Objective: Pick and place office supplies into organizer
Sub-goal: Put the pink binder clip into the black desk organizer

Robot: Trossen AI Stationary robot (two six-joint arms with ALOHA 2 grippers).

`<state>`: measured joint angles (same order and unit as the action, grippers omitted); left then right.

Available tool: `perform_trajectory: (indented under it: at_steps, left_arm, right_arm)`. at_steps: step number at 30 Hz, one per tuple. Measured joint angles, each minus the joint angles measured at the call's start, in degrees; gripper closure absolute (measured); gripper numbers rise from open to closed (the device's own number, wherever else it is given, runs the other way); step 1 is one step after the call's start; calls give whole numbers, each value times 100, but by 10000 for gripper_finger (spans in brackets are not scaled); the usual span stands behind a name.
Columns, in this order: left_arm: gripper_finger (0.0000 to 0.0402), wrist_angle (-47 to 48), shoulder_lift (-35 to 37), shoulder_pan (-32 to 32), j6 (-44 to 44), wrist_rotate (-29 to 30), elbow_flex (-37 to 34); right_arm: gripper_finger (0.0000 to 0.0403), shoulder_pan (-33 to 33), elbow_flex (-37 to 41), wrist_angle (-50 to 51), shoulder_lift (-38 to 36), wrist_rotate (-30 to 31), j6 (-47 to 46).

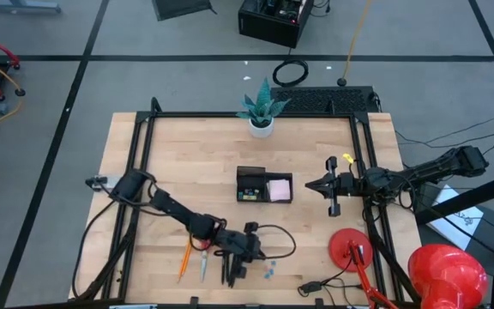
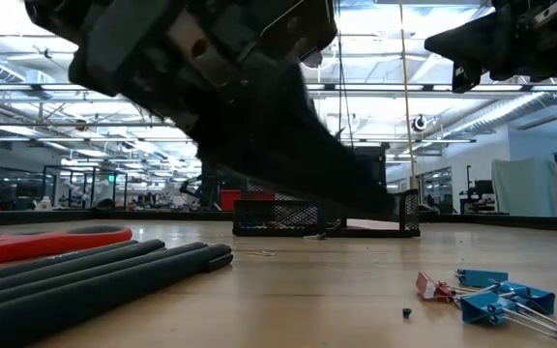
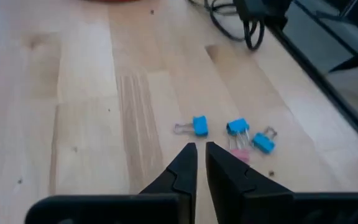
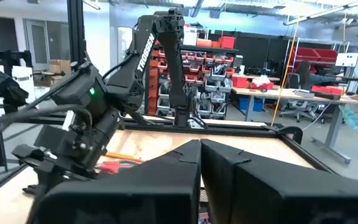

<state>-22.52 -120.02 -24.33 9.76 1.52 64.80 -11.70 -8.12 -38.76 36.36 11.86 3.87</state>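
Observation:
Several small blue clips [image 3: 238,127] and a pink one [image 3: 240,154] lie on the wooden table near its front edge, just ahead of my left gripper [image 3: 201,150]. The gripper slants down toward them, shut and holding nothing. In the high view it [image 1: 256,251] hangs over the black pens [image 1: 230,271], next to the clips [image 1: 268,273]. An orange pencil [image 1: 183,257] lies to the left of the pens. The red scissors handle [image 2: 56,242] lies behind the pens [image 2: 95,275]. The black organizer [image 1: 264,184] holds a pink sticky-note pad [image 1: 280,189]. My right gripper [image 1: 310,184] waits shut, right of the organizer.
A white plant pot [image 1: 262,127] stands at the table's far edge. A red round-based object [image 1: 350,249] and black cables [image 1: 316,287] lie at the front right. Bare wood lies between the organizer and the clips.

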Motion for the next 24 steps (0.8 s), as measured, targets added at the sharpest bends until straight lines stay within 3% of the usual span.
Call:
perform_trajectory:
  at_steps: [4, 16, 24]
  left_arm:
    - [337, -8, -5, -191, -54, -7, -2]
    - [204, -9, -3, -276, 110, 100, 34]
    - [189, 100, -1, -292, 243, -2, 147]
  right_arm:
    - [399, 0, 0, 2, 4, -7, -44]
    - [399, -2, 0, 92, 7, -7, -108]
    - [399, -2, 0, 90, 7, -4, -152]
